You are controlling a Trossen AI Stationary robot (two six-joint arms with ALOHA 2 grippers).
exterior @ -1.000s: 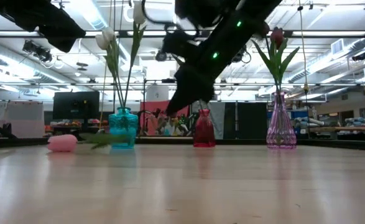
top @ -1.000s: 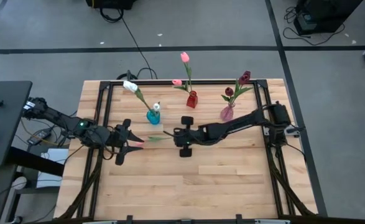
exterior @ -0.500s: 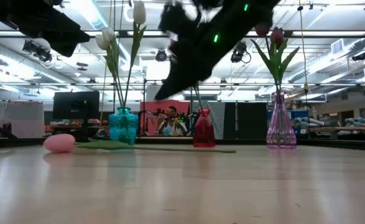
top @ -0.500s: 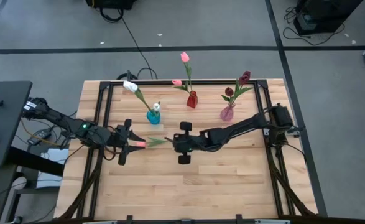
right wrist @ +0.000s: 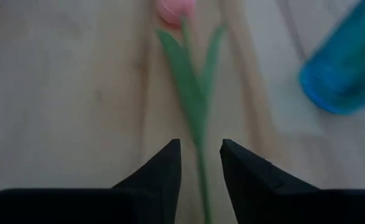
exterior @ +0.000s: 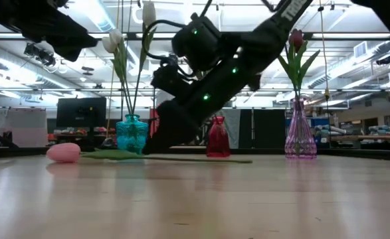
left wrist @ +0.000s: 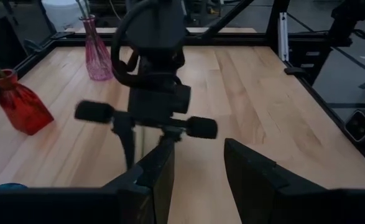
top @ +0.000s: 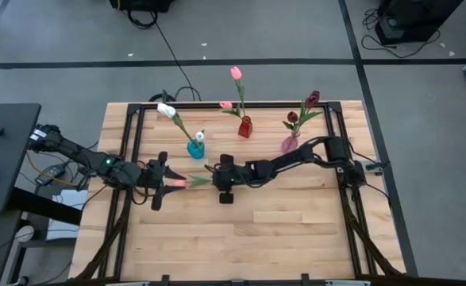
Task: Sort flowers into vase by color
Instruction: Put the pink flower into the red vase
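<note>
A pink tulip lies flat on the table, its head (top: 179, 183) toward the left and its green stem (top: 201, 179) running right. My right gripper (right wrist: 201, 163) is low over the table, open, one finger on each side of the stem without touching it; the low view shows it down at the stem (exterior: 151, 149). My left gripper (top: 167, 182) hangs open above the tulip's head (exterior: 64, 152), with bare table showing between its fingers (left wrist: 198, 180).
Three vases stand along the far side. The blue vase (top: 196, 148) holds white tulips, the red vase (top: 244, 127) pink ones, and the purple vase (top: 290, 144) dark maroon ones. The blue vase (right wrist: 347, 68) is close beside my right gripper. Bare wood lies toward the near edge.
My right gripper has come down to the table and gone a little toward the left edge, ending astride the tulip's stem. The stem now lies flat along the table.
</note>
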